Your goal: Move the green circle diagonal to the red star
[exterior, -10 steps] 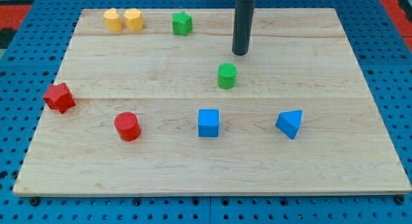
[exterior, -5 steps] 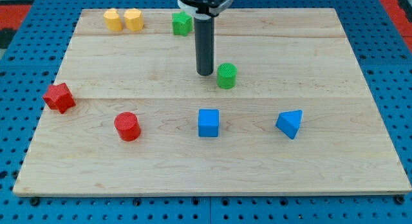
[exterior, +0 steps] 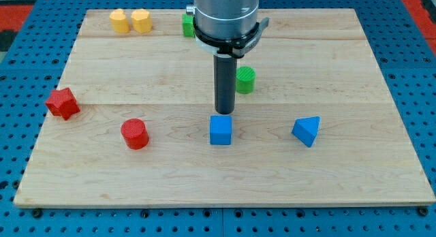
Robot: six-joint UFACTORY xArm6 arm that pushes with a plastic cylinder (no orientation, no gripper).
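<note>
The green circle (exterior: 246, 80) stands near the middle of the wooden board, partly hidden behind the rod. The red star (exterior: 62, 103) lies at the board's left edge. My tip (exterior: 224, 112) is below and to the left of the green circle, just above the blue cube (exterior: 220, 130). The rod is not touching the green circle.
A red cylinder (exterior: 135, 133) sits lower left. A blue triangular block (exterior: 306, 131) sits right of the cube. Two yellow blocks (exterior: 119, 20) (exterior: 141, 21) stand at the top left. A green star (exterior: 187, 24) is mostly hidden behind the arm at the top.
My tip has moved from above right of the green circle, to its left, and down to just above the blue cube. The green circle has barely shifted.
</note>
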